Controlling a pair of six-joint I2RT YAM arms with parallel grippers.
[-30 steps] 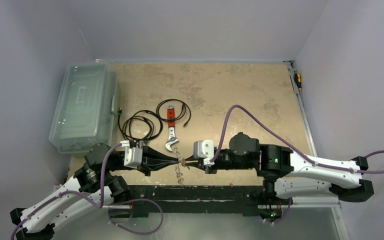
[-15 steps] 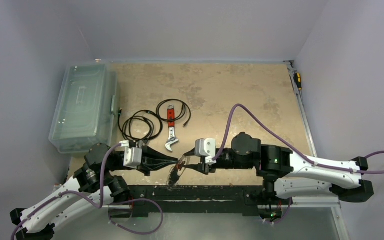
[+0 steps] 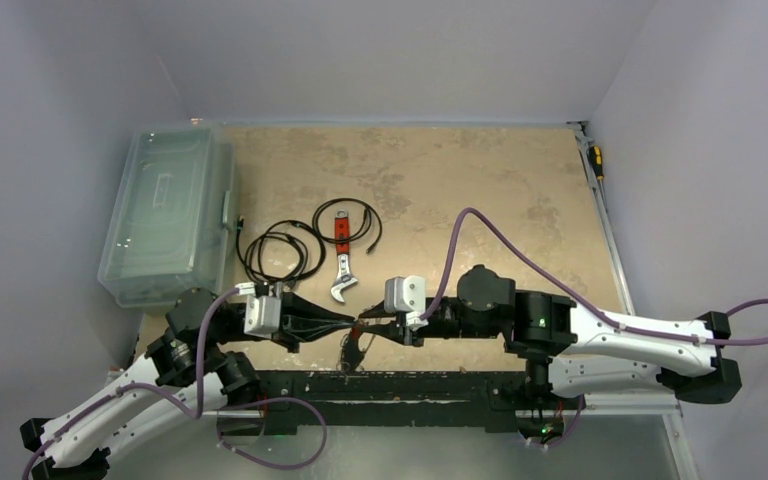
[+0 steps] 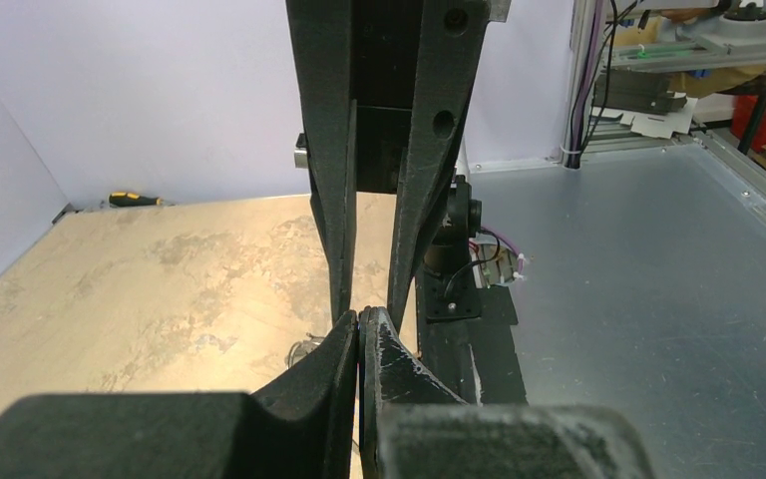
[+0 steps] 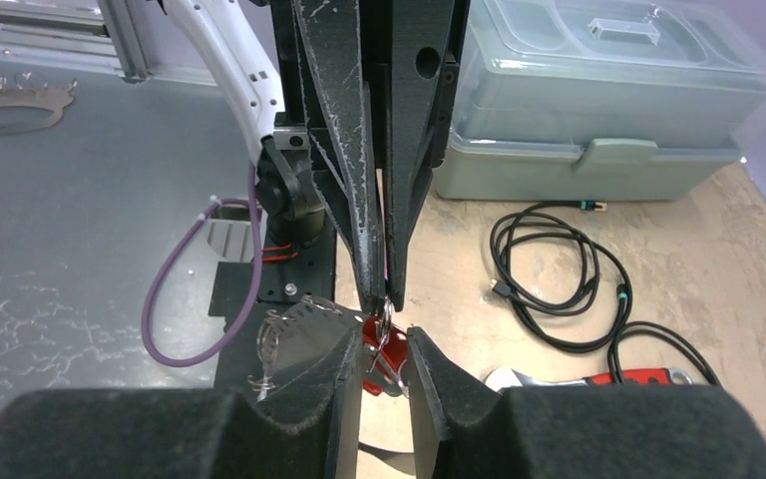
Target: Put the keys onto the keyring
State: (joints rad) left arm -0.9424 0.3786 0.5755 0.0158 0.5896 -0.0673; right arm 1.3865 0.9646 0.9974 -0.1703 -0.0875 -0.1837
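My left gripper [image 3: 357, 322] is shut on a thin silvery wire, the keyring [image 5: 387, 315], high above the table's near edge. From that wire hang the keys [image 3: 352, 352], flat with toothed silvery edges [image 5: 294, 329], together with a red tag [image 5: 374, 344]. My right gripper [image 3: 366, 326] faces the left one tip to tip. Its jaws [image 5: 384, 364] stand open on either side of the wire and the red tag, with a gap on both sides. In the left wrist view the left fingertips [image 4: 359, 321] are pressed together, and the right fingers [image 4: 342, 230] reach down from above.
A wrench [image 3: 341, 262] with a red handle lies just beyond the grippers, beside black coiled cables [image 3: 280, 252]. A clear lidded box [image 3: 167, 215] stands at the left. A screwdriver [image 3: 594, 160] lies along the right rail. The black base rail [image 3: 410, 385] runs below the hanging keys.
The right gripper's jaws, shut at the wire a second ago, have parted. The hanging bunch swung down and left, toward the near edge. The left gripper stayed shut.
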